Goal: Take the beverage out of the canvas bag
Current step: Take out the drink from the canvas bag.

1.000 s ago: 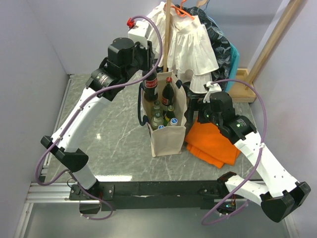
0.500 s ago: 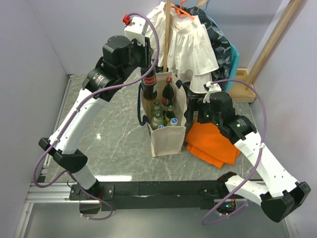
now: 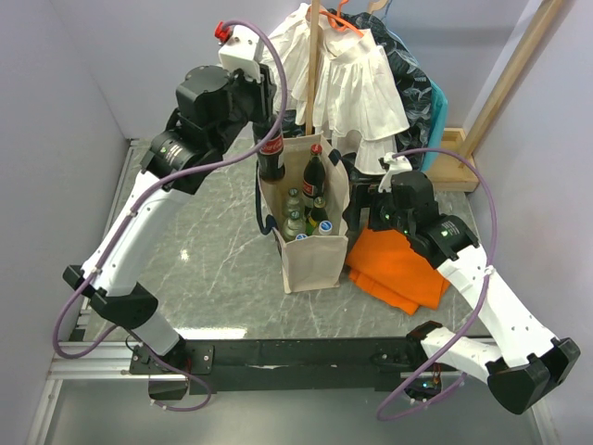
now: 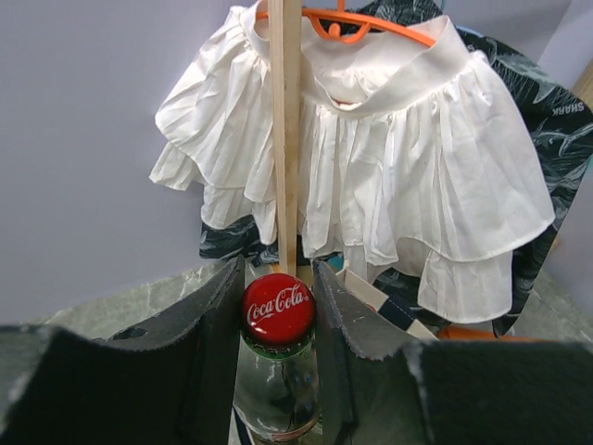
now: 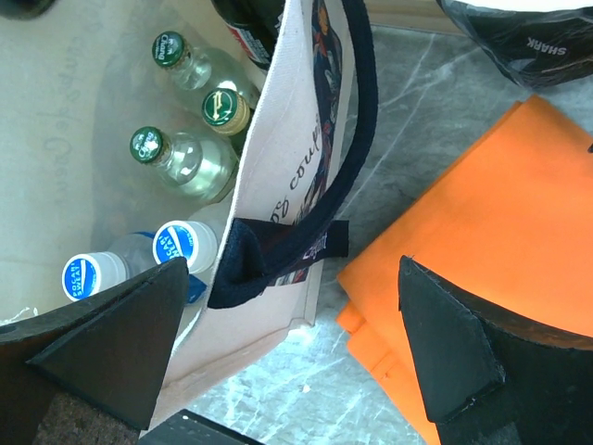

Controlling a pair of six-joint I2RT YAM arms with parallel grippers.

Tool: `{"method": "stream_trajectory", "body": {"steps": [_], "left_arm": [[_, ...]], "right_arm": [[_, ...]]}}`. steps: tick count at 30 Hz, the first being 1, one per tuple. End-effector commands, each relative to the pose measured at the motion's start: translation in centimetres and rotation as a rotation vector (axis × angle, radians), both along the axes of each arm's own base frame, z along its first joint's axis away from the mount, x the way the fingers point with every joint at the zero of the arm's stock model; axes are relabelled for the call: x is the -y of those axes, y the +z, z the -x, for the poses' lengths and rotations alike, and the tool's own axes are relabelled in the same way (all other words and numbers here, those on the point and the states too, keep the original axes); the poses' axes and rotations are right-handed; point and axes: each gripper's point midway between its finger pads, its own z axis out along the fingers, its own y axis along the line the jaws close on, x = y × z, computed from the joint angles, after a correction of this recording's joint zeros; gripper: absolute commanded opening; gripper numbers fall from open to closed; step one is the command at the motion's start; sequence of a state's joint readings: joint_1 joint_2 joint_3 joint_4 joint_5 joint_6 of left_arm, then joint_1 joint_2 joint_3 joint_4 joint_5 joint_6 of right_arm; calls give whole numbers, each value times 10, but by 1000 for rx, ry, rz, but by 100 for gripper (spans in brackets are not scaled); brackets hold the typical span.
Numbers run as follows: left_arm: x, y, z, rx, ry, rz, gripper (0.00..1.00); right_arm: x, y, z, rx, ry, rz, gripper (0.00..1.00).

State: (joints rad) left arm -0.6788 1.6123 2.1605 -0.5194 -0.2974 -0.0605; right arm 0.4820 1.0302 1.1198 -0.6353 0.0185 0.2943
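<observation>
Left gripper (image 4: 276, 283) clamps Coca-Cola bottle (image 4: 278, 389) neck; right gripper (image 5: 292, 278) spread wide (empty). Risk: base snags canvas bag (image 3: 310, 260) rim.

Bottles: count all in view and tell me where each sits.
7. The left gripper holds one cola bottle at the canvas bag's far-left rim; a second cola bottle stands inside; three green-capped bottles and two blue-capped bottles sit inside too. Others may be hidden underneath.
</observation>
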Motion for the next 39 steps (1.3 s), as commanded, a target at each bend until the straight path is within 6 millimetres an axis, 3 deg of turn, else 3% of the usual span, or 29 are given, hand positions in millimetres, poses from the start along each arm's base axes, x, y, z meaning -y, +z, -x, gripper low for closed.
{"method": "stream_trajectory", "body": {"steps": [1, 12, 20, 28, 39], "left_arm": [[-67, 164, 73, 433, 45, 306, 1], [-91, 168, 79, 464, 135, 274, 1], [-102, 144, 63, 432, 253, 225, 1], [-102, 112, 31, 367, 314, 201, 1], [-138, 69, -23, 267, 293, 234, 1]], "right_arm": [[-7, 12, -6, 41, 16, -30, 100], [-7, 11, -6, 40, 15, -32, 100], [-7, 11, -6, 44, 14, -37, 100], [-6, 6, -5, 36, 13, -26, 100], [-4, -1, -8, 27, 5, -6, 100]]}}
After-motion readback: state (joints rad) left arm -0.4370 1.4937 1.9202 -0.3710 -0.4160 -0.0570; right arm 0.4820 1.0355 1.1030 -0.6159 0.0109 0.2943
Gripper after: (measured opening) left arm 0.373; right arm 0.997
